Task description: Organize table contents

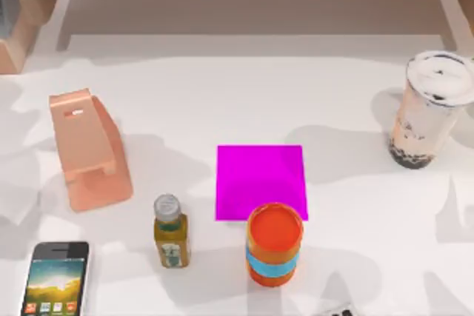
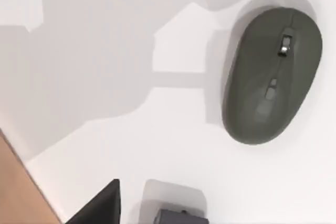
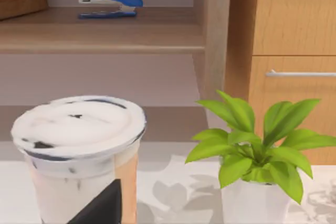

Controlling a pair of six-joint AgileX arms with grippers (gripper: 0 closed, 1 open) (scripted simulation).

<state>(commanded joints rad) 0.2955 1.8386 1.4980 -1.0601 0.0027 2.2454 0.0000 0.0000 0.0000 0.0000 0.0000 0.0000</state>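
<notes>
Where frame cuts it, smartphone (image 1: 56, 280) shows partly; mouse (image 2: 272, 74) whole.

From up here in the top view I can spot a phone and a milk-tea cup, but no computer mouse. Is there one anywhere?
Observer: Yes. The left wrist view shows a dark grey oval mouse lying flat on the white table.
Operator: Is anything touching it?
Observer: No, bare tabletop lies all around it.
Operator: And what stands beside the milk-tea cup?
Observer: In the right wrist view a small green plant in a white pot stands next to the milk-tea cup, apart from it.
Operator: Anything on that wooden shelf?
Observer: A blue stapler lies on the wooden shelf behind the cup.
</notes>
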